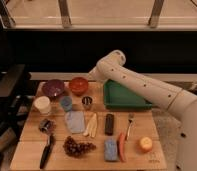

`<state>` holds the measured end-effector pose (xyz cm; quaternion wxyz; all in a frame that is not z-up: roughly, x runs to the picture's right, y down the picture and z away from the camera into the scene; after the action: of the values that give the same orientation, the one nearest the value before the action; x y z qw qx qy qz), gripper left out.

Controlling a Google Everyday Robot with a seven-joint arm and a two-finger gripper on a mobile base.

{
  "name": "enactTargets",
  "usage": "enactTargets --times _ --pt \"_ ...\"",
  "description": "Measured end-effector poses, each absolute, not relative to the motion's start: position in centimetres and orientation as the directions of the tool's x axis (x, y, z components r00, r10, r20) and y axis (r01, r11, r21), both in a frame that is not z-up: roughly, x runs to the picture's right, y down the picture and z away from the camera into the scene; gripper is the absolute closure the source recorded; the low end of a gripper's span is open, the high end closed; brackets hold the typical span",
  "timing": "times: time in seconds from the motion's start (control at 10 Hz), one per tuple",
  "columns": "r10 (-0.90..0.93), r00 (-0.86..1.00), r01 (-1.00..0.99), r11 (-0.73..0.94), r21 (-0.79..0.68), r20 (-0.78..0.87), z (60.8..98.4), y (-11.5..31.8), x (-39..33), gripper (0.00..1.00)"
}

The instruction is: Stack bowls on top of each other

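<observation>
- wooden table (28, 150), bowls at its back left;
- purple bowl (53, 88) leftmost; orange-red bowl (78, 85) just beside it, unstacked;
- gripper (91, 76) just right of the orange-red bowl, near its rim; grip state unclear;
- green tray (123, 97) further right

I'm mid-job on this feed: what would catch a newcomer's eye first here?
The white arm reaches from the right across the green tray, its tool beside the orange-red bowl at the back of the table. Left of that bowl sits the purple bowl, apart and not yet stacked. The table's front is crowded with small items, such as grapes.
</observation>
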<state>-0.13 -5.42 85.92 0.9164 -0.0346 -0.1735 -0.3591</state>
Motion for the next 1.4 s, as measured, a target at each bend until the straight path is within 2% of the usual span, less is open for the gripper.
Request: enactTargets --times 0.3,0.6,1.0,1.2,1.4 --pt "-0.659 0.662 0.683 0.727 0.075 0.357 91.9 -3.9 -1.9 0.35" --pt "-0.667 0.622 0.706 0.704 0.073 0.409 95.7 -2.2 -4.4 0.35" --pt "-0.662 0.567 0.729 0.68 0.076 0.49 97.6 -1.0 -6.8 0.37" --pt "-0.656 0.552 0.731 0.678 0.079 0.515 97.8 -0.6 -7.1 0.53" --pt "-0.652 0.548 0.733 0.676 0.076 0.524 97.7 -0.4 -7.2 0.75"
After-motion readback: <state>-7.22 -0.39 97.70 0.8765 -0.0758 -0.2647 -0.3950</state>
